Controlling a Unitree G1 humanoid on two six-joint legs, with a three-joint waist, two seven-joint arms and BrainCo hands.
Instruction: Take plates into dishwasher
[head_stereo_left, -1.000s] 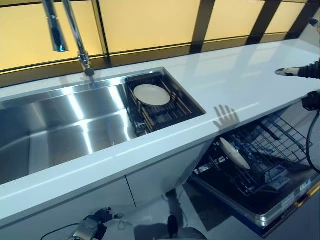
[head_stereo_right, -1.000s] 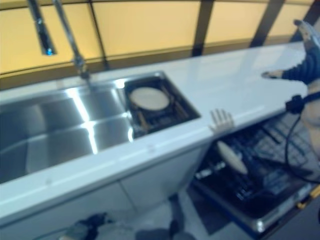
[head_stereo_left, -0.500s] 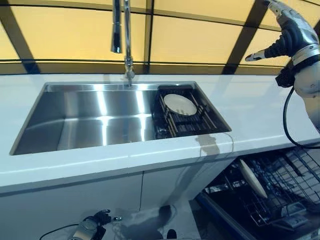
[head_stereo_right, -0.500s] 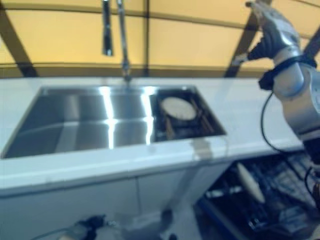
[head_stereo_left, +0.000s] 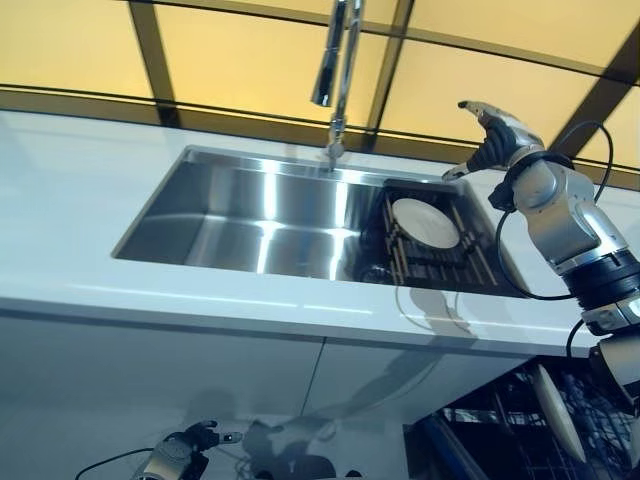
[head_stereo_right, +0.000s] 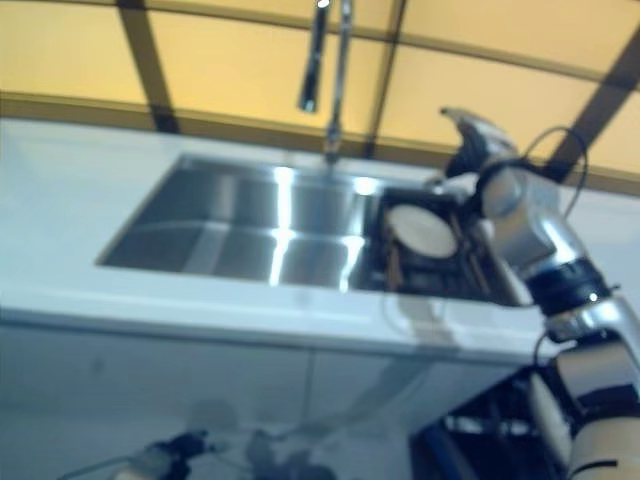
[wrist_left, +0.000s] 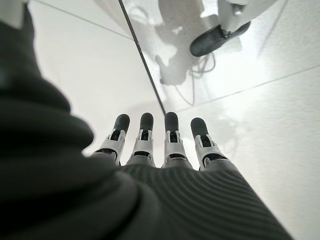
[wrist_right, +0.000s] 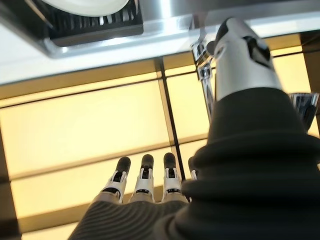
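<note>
A white plate (head_stereo_left: 425, 222) lies flat on a dark rack (head_stereo_left: 482, 266) at the right end of the steel sink (head_stereo_left: 250, 210); its rim also shows in the right wrist view (wrist_right: 82, 4). My right hand (head_stereo_left: 493, 137) is raised above the counter just behind the rack's far right corner, open and empty, its fingers (wrist_right: 145, 182) straight toward the yellow wall. A second white plate (head_stereo_left: 556, 412) stands on edge in the open dishwasher's basket (head_stereo_left: 610, 395) at the lower right. My left hand (head_stereo_left: 178, 455) hangs low by the floor, open, fingers (wrist_left: 170, 142) straight.
A tall faucet (head_stereo_left: 337, 60) rises behind the middle of the sink. White counter (head_stereo_left: 60, 200) runs along both sides and the front of the sink. White cabinet doors (head_stereo_left: 150, 380) sit below, left of the dishwasher.
The camera has swung left, bringing the sink to the middle. My right hand has moved down from the counter's right end and come over to the back of the rack.
</note>
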